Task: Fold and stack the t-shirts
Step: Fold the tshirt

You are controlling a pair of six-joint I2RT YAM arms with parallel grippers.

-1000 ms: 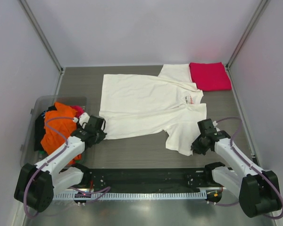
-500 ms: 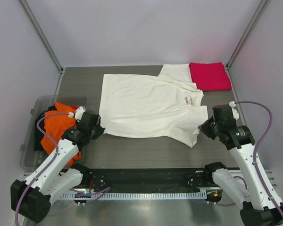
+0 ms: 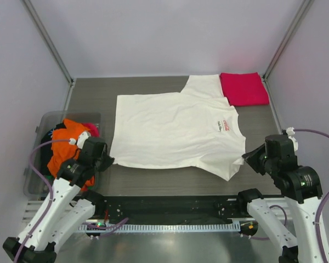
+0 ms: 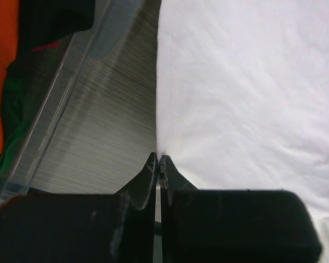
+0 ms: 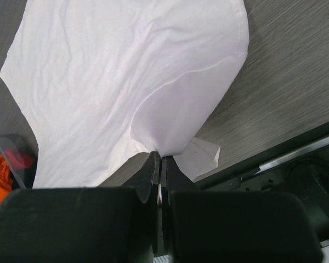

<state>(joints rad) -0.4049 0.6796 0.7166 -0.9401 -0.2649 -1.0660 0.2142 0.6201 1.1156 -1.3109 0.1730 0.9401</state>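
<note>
Top external view: a white t-shirt (image 3: 175, 129) is spread out in the middle of the frame, its front edge lifted off the grey table (image 3: 93, 93) by both grippers. It has a small red mark on the chest, toward the right. One sleeve sticks up at the top and touches a pink-red t-shirt (image 3: 243, 88). That one is folded into a neat block in the upper right corner of the table. At the left of the frame, a clear plastic bin (image 3: 33, 181) holds an orange t-shirt (image 3: 63, 150) and a dark t-shirt (image 3: 46, 148) in a heap.

The left gripper (image 3: 109, 160) is at the lower left corner of the white t-shirt. In the left wrist view its two jaws are pressed together, and the edge of the white cloth is pinched between the tips. The bin wall runs down the left of that view, with orange and dark cloth behind it.

The right gripper (image 3: 245, 159) is at the lower right corner of the white t-shirt. In the right wrist view its jaws are squeezed tight on a fold of the white cloth. A small white flap pokes out just to the right of the jaws.
</note>
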